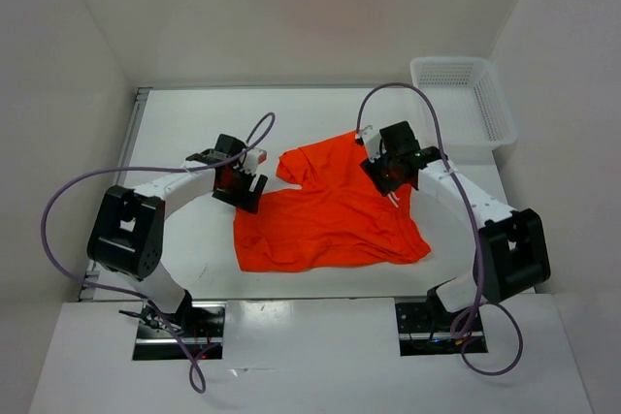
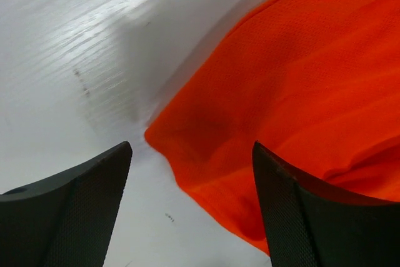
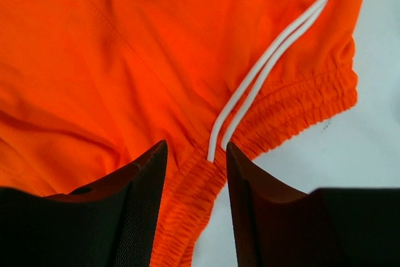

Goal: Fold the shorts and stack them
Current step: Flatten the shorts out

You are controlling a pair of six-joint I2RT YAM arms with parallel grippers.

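The orange shorts (image 1: pixel 330 215) lie spread and rumpled on the white table (image 1: pixel 175 123), between the two arms. My left gripper (image 1: pixel 243 186) is open at the shorts' left edge. In the left wrist view its jaws (image 2: pixel 192 148) stand wide apart around a corner of the orange fabric (image 2: pixel 312 79), low over the table. My right gripper (image 1: pixel 388 176) is at the shorts' upper right. In the right wrist view its jaws (image 3: pixel 197 145) are apart, straddling the gathered waistband (image 3: pixel 300 104) where the white drawstring (image 3: pixel 269 60) ends. The fabric lies flat, not lifted.
A white plastic mesh basket (image 1: pixel 500 109) stands at the table's back right corner. White walls close in the table at the back and both sides. Purple cables loop over both arms.
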